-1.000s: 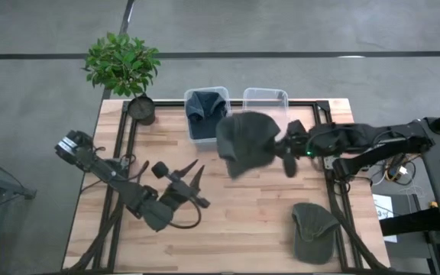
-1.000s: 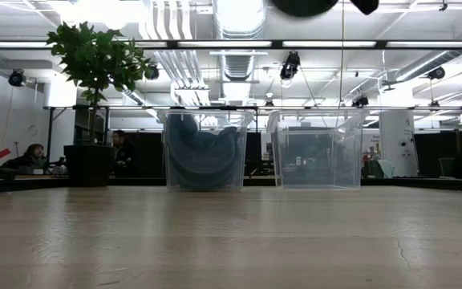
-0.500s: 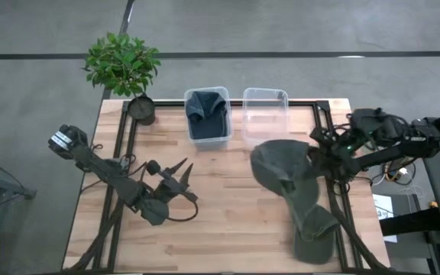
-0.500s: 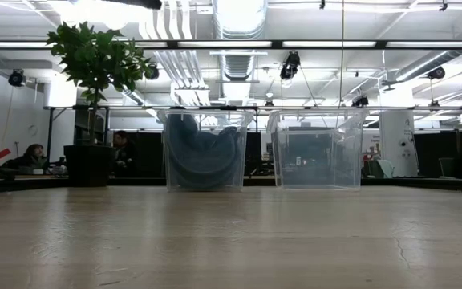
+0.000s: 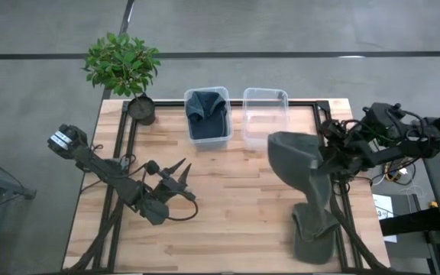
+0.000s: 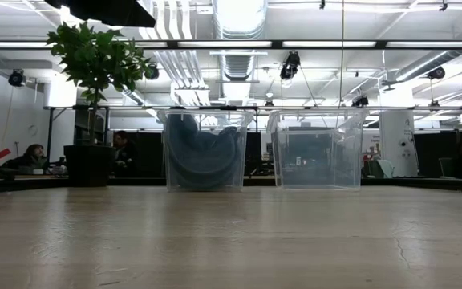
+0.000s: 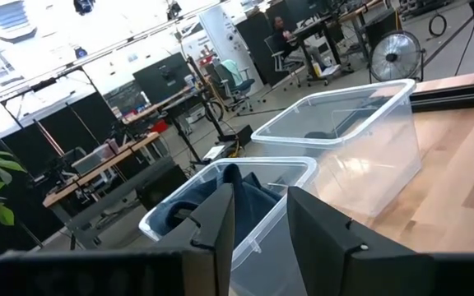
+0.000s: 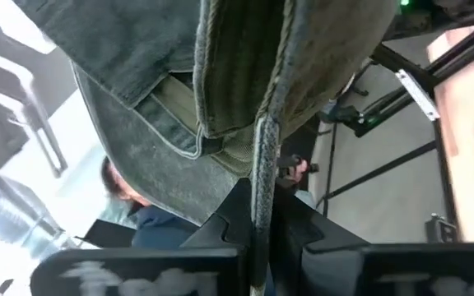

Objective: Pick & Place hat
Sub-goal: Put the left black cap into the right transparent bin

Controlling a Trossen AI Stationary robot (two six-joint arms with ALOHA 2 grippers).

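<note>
My right gripper [image 5: 328, 156] is above the table's right side, shut on an olive-green hat [image 5: 300, 164] that hangs in the air beside it. In the right wrist view the hat [image 8: 220, 74] fills the space ahead of my right gripper [image 8: 260, 205]. A second olive hat [image 5: 312, 237] lies flat on the table near the right near corner, partly under the hanging one. My left gripper [image 5: 183, 179] hovers open over the table's left half; in the left wrist view my left gripper [image 7: 260, 222] faces the bins. My right gripper pinches the hat between its two fingers by a stitched edge of the rim [image 8: 263, 152]. The hat is lifted clear of the table. It spreads from the fingers toward the table's left and droops down.
Two clear bins stand at the far edge: the left bin [image 5: 207, 114] holds a dark blue hat, and the right bin [image 5: 265, 114] looks empty. A potted plant [image 5: 124, 65] stands at the far left corner. Bare wood [image 5: 235, 198] lies between the arms.
My right gripper has carried the hat from over the table's middle, near the bins, toward the right edge and slightly nearer. The hat has swung along and now hangs over the second hat. My left arm has drawn back a little toward the left.
</note>
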